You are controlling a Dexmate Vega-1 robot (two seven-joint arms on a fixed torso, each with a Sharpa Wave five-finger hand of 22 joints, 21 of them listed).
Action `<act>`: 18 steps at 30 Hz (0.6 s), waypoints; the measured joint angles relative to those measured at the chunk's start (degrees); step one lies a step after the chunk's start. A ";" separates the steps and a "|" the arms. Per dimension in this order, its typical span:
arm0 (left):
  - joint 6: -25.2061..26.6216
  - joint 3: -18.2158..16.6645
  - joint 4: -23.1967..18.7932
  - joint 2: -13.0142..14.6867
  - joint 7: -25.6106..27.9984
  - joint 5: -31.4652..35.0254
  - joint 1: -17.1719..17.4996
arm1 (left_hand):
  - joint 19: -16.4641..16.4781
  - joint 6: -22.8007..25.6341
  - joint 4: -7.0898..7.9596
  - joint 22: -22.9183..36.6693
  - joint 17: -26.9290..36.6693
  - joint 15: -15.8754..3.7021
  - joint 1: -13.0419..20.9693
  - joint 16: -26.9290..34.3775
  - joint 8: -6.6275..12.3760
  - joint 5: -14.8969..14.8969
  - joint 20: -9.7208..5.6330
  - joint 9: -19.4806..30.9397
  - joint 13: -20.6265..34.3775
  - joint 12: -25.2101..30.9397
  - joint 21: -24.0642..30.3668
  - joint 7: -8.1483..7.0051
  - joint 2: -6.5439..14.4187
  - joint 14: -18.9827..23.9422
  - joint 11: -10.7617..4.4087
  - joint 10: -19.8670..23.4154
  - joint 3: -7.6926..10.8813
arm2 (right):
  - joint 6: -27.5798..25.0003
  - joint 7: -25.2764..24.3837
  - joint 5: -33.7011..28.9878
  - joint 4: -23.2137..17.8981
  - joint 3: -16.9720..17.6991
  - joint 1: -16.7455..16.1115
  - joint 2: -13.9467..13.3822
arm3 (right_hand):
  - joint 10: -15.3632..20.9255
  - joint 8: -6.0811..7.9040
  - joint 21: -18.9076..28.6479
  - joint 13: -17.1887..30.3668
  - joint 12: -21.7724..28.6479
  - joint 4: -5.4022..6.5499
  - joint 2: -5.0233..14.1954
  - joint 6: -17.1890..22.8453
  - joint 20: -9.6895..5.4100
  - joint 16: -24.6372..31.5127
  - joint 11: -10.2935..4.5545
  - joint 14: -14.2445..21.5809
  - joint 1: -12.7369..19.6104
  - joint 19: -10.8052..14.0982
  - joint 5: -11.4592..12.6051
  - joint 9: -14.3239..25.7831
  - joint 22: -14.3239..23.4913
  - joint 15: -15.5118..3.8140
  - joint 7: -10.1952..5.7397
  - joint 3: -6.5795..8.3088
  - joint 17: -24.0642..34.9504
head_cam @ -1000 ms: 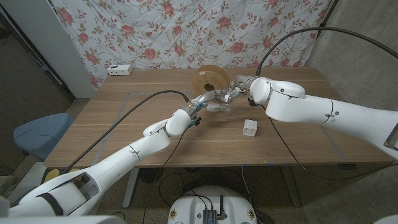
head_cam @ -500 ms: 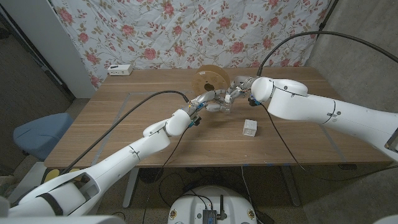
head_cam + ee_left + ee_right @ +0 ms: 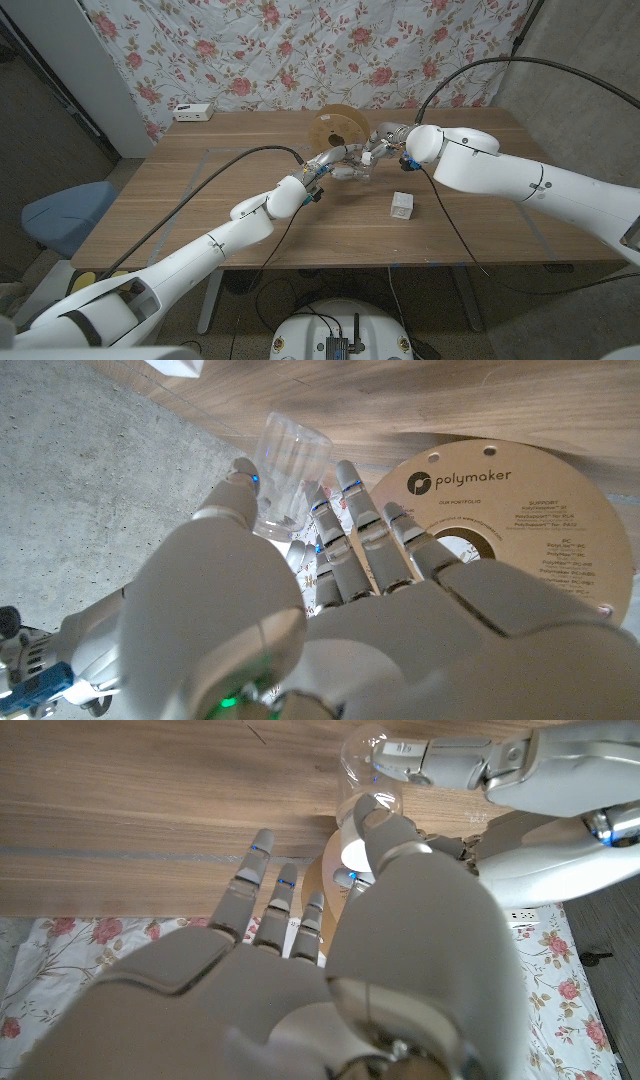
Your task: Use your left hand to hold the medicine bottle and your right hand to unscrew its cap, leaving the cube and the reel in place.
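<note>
Near the upper middle of the head view, the left hand (image 3: pixel 340 163) grips the clear plastic medicine bottle (image 3: pixel 287 472), fingers wrapped round it. The right hand (image 3: pixel 385 140) pinches its white cap (image 3: pixel 355 850), other fingers spread. The round cardboard reel (image 3: pixel 335 128) stands just behind; the small white cube (image 3: pixel 402 206) lies lower right on the wooden table (image 3: pixel 200 190).

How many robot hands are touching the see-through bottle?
2. The left hand grips the bottle around its side, and the right hand has fingers on its white cap end. Both meet near the reel.
</note>
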 measured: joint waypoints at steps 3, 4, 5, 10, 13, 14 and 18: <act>0.00 0.00 0.10 -0.01 0.00 0.00 -0.01 | 0.00 0.00 0.00 0.00 0.00 0.00 0.01 0.00 0.00 0.00 0.00 0.00 0.02 0.00 0.00 0.00 0.01 0.00 0.07 -0.08 0.00 | 0.47 -0.22 0.33 0.00 0.00 0.00 0.00 | 0.00 0.00 0.00 0.00 0.00 0.03 0.05 -0.08 0.00 0.00 0.00 -0.22 0.56 0.00 0.19 -0.14 0.00 -0.21 -0.08 0.03 0.00; 0.02 0.00 0.12 -0.03 0.02 -0.03 -0.02 | 0.00 0.00 0.00 0.00 0.00 0.00 0.01 0.00 0.00 0.00 0.00 0.00 0.03 0.00 0.00 0.00 0.01 0.00 0.08 -0.08 0.00 | 0.62 -0.25 0.42 0.11 0.75 -0.66 0.03 | 0.00 0.01 0.00 0.00 0.00 0.03 0.04 -0.08 0.00 0.00 0.00 -0.31 0.63 0.00 0.23 -0.14 0.00 -0.31 -0.08 0.04 0.00; 0.04 0.00 0.14 -0.04 0.03 -0.04 -0.03 | 0.00 0.00 0.00 0.00 0.00 0.00 0.02 0.00 0.00 0.00 0.00 0.00 0.03 0.00 0.00 0.00 0.01 0.00 0.07 -0.08 0.00 | 0.71 -0.27 0.50 0.17 1.00 -0.84 0.05 | 0.00 0.01 0.00 0.00 0.00 0.03 0.07 -0.08 -0.02 0.00 0.01 -0.31 0.68 -0.02 0.23 -0.14 0.00 -0.31 -0.08 0.03 0.00; 0.06 0.01 0.41 -0.11 0.06 -0.07 -0.19 | 0.00 0.00 0.00 0.00 0.00 0.00 0.10 0.00 0.00 0.00 0.00 0.00 0.03 -0.01 0.00 0.00 0.10 0.00 -0.03 0.02 0.00 | 1.28 -0.18 0.98 0.46 1.58 -1.10 0.14 | -0.42 0.12 0.00 0.00 0.00 0.04 -0.22 -1.02 -0.12 0.00 0.35 -0.98 1.30 -0.52 0.34 -0.36 0.00 -0.27 -1.03 0.04 0.28; 0.04 0.02 0.60 -0.14 0.07 -0.12 -0.31 | 0.00 0.00 0.00 0.00 0.00 0.00 0.24 0.00 0.00 0.00 0.00 0.00 0.02 -0.05 0.00 0.00 0.24 0.00 -0.03 0.02 0.00 | 1.59 0.11 1.22 0.70 1.86 -1.13 0.22 | -0.84 -0.72 0.00 0.00 -0.33 0.07 -0.38 -1.19 -0.12 0.00 0.45 -1.16 1.72 -0.52 0.41 -0.63 0.00 -0.09 -1.41 0.01 0.27; 0.02 0.02 0.68 -0.16 0.08 -0.13 -0.34 | 0.00 0.00 0.00 0.00 0.00 0.00 0.24 0.00 0.00 0.00 0.00 0.00 0.03 -0.06 0.00 0.00 0.24 0.00 -0.03 0.01 0.00 | 1.73 0.24 1.31 0.80 1.97 -1.13 0.24 | -0.97 -1.01 0.00 0.00 -0.33 0.24 -0.46 -0.92 -0.11 0.00 0.58 -1.29 1.80 -0.52 0.41 -0.65 0.00 0.05 -2.19 -0.15 0.27; -0.19 0.05 1.00 -0.21 0.07 -0.19 -0.50 | 0.00 0.00 0.00 0.00 0.00 0.00 0.24 0.00 0.00 0.00 0.00 0.00 0.02 -0.06 0.00 0.00 0.24 0.00 -0.03 0.01 0.00 | 2.15 0.72 1.60 1.11 2.23 -1.13 0.32 | -1.25 -1.48 0.00 0.00 -0.37 0.31 -0.53 -1.22 -0.07 0.00 0.86 -1.56 1.85 -1.16 0.45 -0.78 0.00 0.32 -2.66 -0.22 0.27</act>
